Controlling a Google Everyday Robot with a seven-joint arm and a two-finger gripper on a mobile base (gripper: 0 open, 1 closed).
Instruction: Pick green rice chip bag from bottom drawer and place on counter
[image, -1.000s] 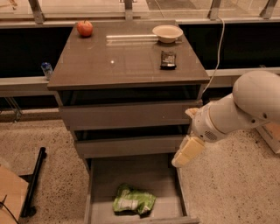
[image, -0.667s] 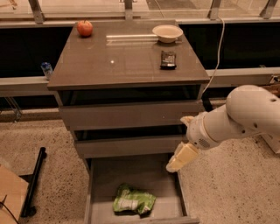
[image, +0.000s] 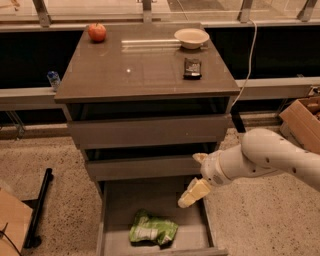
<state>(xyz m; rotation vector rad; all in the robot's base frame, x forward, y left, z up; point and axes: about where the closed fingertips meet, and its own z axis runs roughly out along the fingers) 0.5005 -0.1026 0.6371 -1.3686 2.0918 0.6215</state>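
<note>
Fingers (image: 194, 193) of the gripper (image: 189, 180) spread apart and empty, over the right side of the open bottom drawer (image: 115, 210).
The green rice chip bag (image: 153, 230) lies on the drawer floor, below and left of them, not touching. The counter (image: 145, 75) bears an apple (image: 97, 32) at its back left corner, a bowl (image: 191, 37) back right and a black packet (image: 192, 68) near its right edge. The cabinet stands on speckled flooring (image: 250, 225).

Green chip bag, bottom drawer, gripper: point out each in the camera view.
green chip bag (image: 152, 230), camera view, middle of the foil.
bottom drawer (image: 150, 197), camera view, bare floor behind the bag.
gripper (image: 190, 180), camera view, between its open fingers, over the drawer's right side.
</note>
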